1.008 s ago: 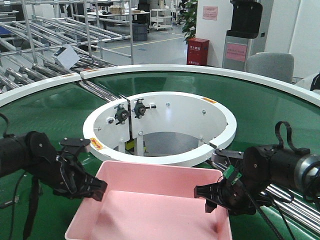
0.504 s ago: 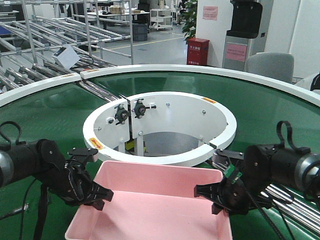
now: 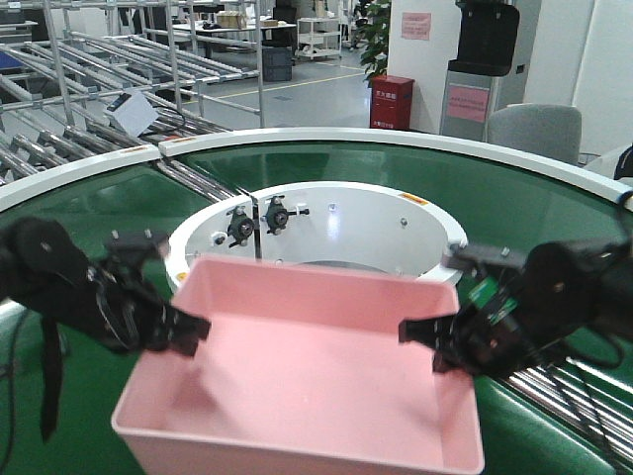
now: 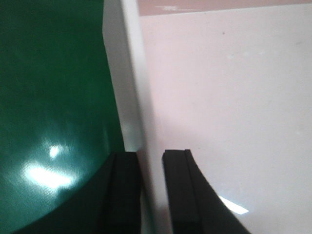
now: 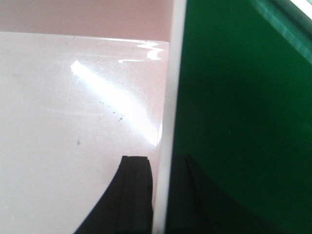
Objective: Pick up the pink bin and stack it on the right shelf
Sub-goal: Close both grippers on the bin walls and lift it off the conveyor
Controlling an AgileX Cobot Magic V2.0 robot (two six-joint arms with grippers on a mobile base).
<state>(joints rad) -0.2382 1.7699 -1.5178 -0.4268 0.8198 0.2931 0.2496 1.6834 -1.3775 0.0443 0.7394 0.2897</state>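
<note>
step: carry phase. pink bin [image 3: 297, 366] looks clear of the green belt [image 3: 89, 213], held between both arms in front of the white ring [image 3: 435, 233]. left gripper [image 3: 188, 334] pinches the left wall, 1 finger inside, 1 outside; right gripper [image 3: 420, 341] does the same on the right wall. next: swing both arms right in sync, keep the bin level, keep the squeeze. right shelf not in any view. red cabinet [image 3: 392, 102] and pink wall notices [image 3: 416, 26] carry writing, too small to read.
</note>
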